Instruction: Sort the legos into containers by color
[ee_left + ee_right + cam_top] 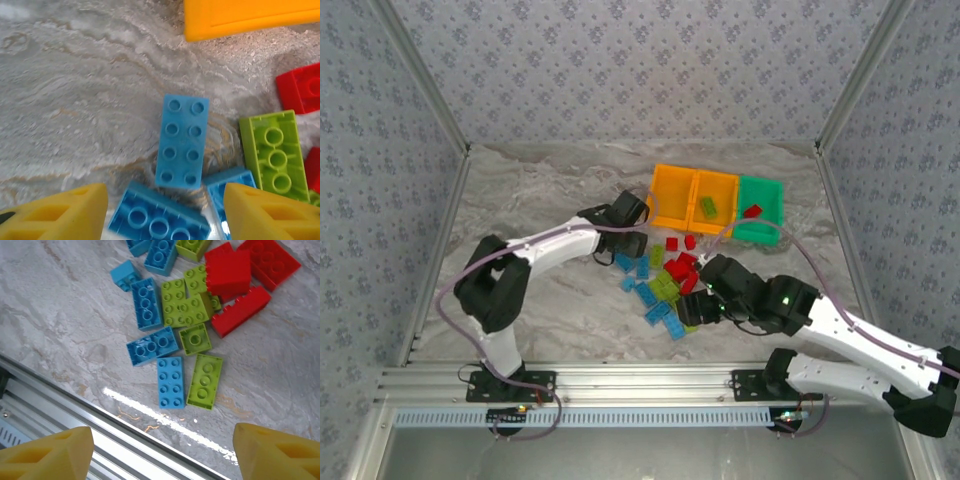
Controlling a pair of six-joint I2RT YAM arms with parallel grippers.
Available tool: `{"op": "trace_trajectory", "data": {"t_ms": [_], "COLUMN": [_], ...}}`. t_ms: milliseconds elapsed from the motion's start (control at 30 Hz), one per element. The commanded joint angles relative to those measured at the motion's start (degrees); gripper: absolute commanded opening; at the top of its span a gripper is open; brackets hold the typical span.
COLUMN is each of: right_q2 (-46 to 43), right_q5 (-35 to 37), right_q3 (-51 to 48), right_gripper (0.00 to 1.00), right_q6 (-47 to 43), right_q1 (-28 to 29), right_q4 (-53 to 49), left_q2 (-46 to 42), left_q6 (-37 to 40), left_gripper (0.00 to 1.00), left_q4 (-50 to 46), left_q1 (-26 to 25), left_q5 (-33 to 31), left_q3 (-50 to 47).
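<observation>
Between fingers of the left gripper (pixel 165 207) lies a blue lego (pixel 156 221), apparently loose.

- Legos (pixel 170 382): no lettering legible on studs or faces.
- Containers (pixel 672 195): no label, brand, number or sign legible.

Three containers (pixel 695 175) stand joined in a row: two orange bins (pixel 670 200) and one green bin (pixel 766 192). One lime green brick (pixel 707 206) lies in the orange bin next to the green one. One red brick (pixel 752 211) lies in the green bin. On the table (pixel 60 315), the right wrist view shows six light blue bricks (pixel 170 381), four red bricks (pixel 227 272) and probably six lime green bricks (pixel 204 381). The green ones are packed too close together for a sure count.
</observation>
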Motion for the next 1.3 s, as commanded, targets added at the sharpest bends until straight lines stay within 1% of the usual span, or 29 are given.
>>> {"op": "trace_trajectory", "data": {"t_ms": [0,167,367,433,533,567,700,867,967,1067,1167,1267], "right_q2": [-1.90,-2.73,-4.54,-5.87,-8.33,-9.29,-13.15,-16.16,-16.09,-16.00,-16.09,-16.09], "right_q5": [2.30,1.53,2.16,2.61,4.34,5.38,7.87,9.32,9.74,9.35,8.65,7.98], "right_q3": [-1.11,-2.71,-3.69,-4.06,-4.42,-4.48,-4.80,-5.81,-6.25,-6.59,-6.77,-6.72], "right_gripper": [0.78,0.78,0.78,0.78,0.78,0.78,0.78,0.78,0.78,0.79,0.79,0.79], "right_q6": [3.95,4.99,7.80,8.64,10.04,10.78,12.52,13.80,13.58,13.50,13.60,14.28], "right_q1": [0.40,0.41,0.99,1.34,1.47,1.52,1.70,1.89,1.97,2.03,2.10,2.22], "right_q4": [-0.76,0.00,-0.25,0.19,-0.34,-0.80,-1.56,-1.05,-0.08,1.28,2.12,1.92], "left_q2": [4.41,9.20,13.51,14.48,15.02,14.61,8.99,-2.08,-3.37,0.05,6.70,14.79], "left_q6": [1.72,2.90,3.73,3.99,3.89,3.86,3.16,3.28,3.72,3.79,4.39,4.18], "left_gripper": [0.62,0.59,0.56,0.50,0.38,0.35,0.27,0.27,0.27,0.26,0.24,0.24], "left_q4": [0.56,1.98,0.84,0.77,0.40,0.40,1.22,4.96,6.72,8.76,9.58,7.99], "left_q1": [0.79,1.77,1.91,1.88,1.79,1.79,1.49,-1.34,-2.82,-3.11,-3.08,-2.29], "left_q5": [2.24,4.90,3.65,3.83,4.05,4.32,5.00,1.06,-0.86,-2.56,-4.45,-5.46], "left_q3": [5.19,7.99,10.41,10.64,10.94,10.91,8.90,6.67,9.67,14.01,20.37,29.60]}}
